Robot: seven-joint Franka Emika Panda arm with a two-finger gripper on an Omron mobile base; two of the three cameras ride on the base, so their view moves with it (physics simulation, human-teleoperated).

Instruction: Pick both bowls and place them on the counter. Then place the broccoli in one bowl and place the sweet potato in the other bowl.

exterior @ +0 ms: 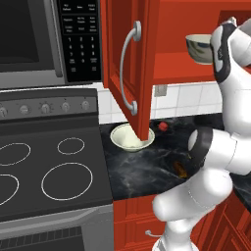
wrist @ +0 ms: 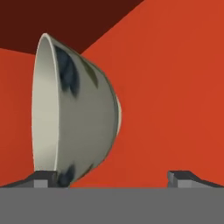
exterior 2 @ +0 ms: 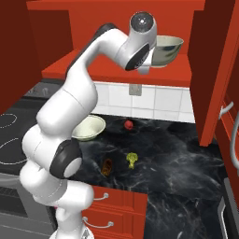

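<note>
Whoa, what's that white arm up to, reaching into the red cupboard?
It is going for a grey-mottled bowl on the cupboard shelf, with its gripper open beside it, nothing held. A paler bowl already sits on the black counter, where the broccoli and sweet potato lie loose.

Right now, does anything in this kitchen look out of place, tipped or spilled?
Nothing is spilled or damaged. One grey-mottled bowl sits upright inside the open red cabinet; the paler bowl stands upright on the black counter, apart from the broccoli and sweet potato. The open gripper hasn't gripped anything.
</note>
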